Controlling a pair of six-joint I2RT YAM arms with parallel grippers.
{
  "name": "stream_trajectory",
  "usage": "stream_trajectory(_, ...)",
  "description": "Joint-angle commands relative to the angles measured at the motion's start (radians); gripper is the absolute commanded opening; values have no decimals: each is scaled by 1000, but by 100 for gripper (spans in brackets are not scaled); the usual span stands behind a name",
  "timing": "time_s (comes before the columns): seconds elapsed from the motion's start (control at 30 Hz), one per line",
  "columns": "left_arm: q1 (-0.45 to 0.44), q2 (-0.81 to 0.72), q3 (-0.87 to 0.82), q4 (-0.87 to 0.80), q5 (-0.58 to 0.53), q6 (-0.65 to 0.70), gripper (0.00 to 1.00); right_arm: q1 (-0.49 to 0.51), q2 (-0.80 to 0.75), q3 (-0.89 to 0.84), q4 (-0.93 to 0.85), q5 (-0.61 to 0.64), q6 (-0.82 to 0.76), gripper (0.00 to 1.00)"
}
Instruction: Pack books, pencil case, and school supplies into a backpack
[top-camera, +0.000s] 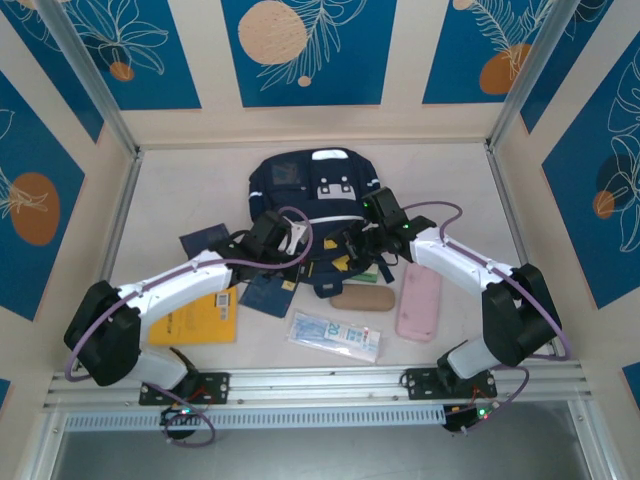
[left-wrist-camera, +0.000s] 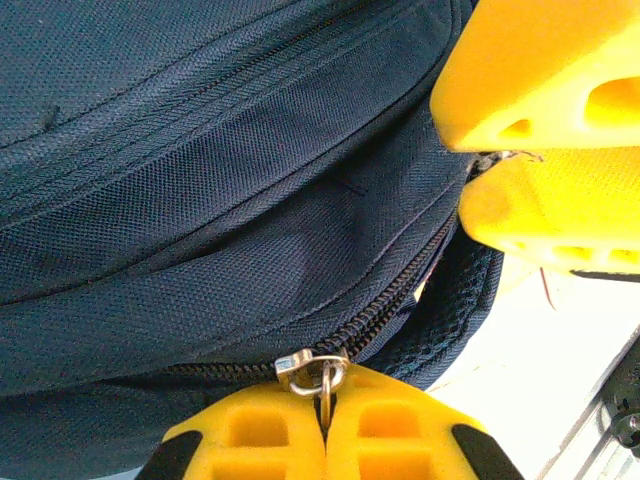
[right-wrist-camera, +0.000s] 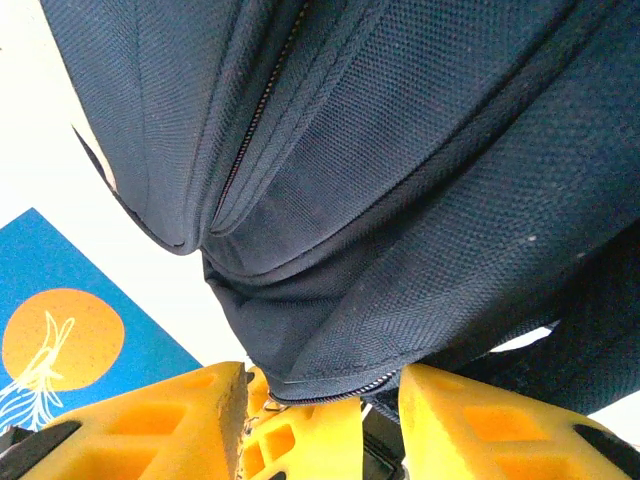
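Observation:
The navy backpack (top-camera: 315, 190) lies at the back middle of the table. My left gripper (left-wrist-camera: 326, 385) is shut on the metal ring of its zipper pull (left-wrist-camera: 312, 368), at the bag's near edge (top-camera: 296, 238). My right gripper (right-wrist-camera: 322, 378) is part open around a fold of the bag's fabric beside the zipper, close to the left one (top-camera: 362, 243). Two navy books (top-camera: 205, 243) (top-camera: 268, 293) and an orange-yellow book (top-camera: 195, 318) lie left of the bag. A pink pencil case (top-camera: 418, 302) and a clear packet (top-camera: 335, 337) lie in front.
A tan pouch (top-camera: 362, 298) lies between the packet and the bag. The right gripper's yellow fingers (left-wrist-camera: 540, 70) crowd the upper right of the left wrist view. Cables loop over both arms. Walls close in the table on three sides.

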Motion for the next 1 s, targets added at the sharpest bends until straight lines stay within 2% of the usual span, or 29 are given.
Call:
stream_trajectory(0.0,-7,-15,32,26,-6,20,0,15,10,-17,-18,2,19,45)
stream_trajectory(0.1,-9,-15,33,29,0,21,0,10,47,-18,11,6,21,45)
stream_trajectory(0.23,-10,-18,30,32,8,20,0,-9,143,15,78,-25,10,37)
stream_trajectory(0.33,-11,-13,36,22,6,22,0,-8,193,52,82,-20,2,21)
stream_trajectory(0.4,-11,-15,41,9,0,26,0,-6,185,61,67,18,-1,9)
stream_trajectory(0.47,-10,-21,43,-4,-15,29,0,-8,152,66,23,74,-16,0)
stream_trajectory(0.6,-8,-29,56,-51,-61,54,0,-35,83,76,-44,142,-79,0)
stream_trajectory(0.97,74,-33,56,-114,-130,28,0,-147,-29,54,-79,117,-148,0)
